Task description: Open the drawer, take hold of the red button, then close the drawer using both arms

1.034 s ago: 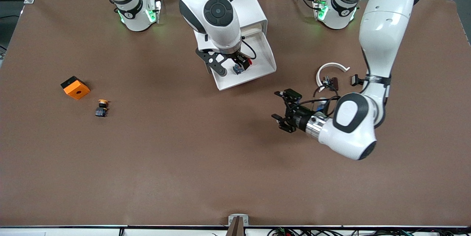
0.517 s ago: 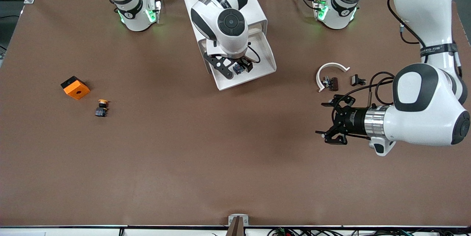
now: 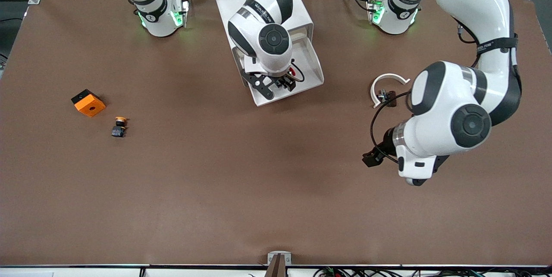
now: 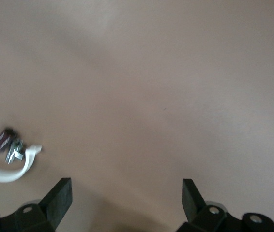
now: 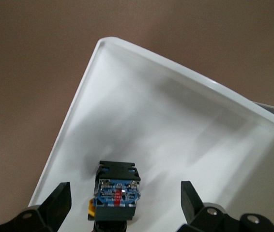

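I see the button (image 5: 117, 193) lying inside the pulled-out drawer (image 3: 312, 67), which sticks out of the cabinet (image 3: 297, 14) toward the front camera. My right tool (image 5: 122, 203) hangs just above the button with its 2 fingers (image 5: 54, 203) spread wide on either side, gripping nothing. My left tool (image 4: 127, 203) is well apart from the drawer, toward the left arm's end, open and empty over bare tabletop (image 3: 258, 190), near a white curved piece (image 3: 385, 79).
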Tool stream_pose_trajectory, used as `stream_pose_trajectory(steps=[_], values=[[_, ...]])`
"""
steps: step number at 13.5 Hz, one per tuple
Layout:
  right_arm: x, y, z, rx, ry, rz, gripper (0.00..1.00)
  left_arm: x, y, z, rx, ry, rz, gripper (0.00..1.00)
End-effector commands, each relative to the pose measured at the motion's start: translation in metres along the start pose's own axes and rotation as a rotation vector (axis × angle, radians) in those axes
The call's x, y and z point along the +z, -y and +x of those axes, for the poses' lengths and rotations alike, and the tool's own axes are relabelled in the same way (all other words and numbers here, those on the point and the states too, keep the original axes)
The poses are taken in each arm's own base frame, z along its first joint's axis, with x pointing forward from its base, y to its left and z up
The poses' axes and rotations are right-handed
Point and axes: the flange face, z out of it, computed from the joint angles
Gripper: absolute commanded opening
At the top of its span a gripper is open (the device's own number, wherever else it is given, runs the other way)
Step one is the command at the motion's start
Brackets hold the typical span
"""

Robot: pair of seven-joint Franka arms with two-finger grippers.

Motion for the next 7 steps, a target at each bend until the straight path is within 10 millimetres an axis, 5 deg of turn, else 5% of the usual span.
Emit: stream_pose_trajectory(steps=[1, 3, 7], values=[[0.005, 0.006, -0.002, 0.005, -0.022, 0.007, 1.00, 0.016, -0.012, -0.026, 0.082, -0.036, -0.021, 1.00], [0.009, 0.006, -0.008, -0.004, -0.026, 0.004, 1.00, 0.042, -0.023, -0.049, 0.132, -0.044, -0.041, 1.00], [0.015, 0.007, -0.008, -0.012, -0.025, -0.005, 0.58, 0.076, -0.004, -0.091, 0.292, -0.114, -0.046, 1.00]])
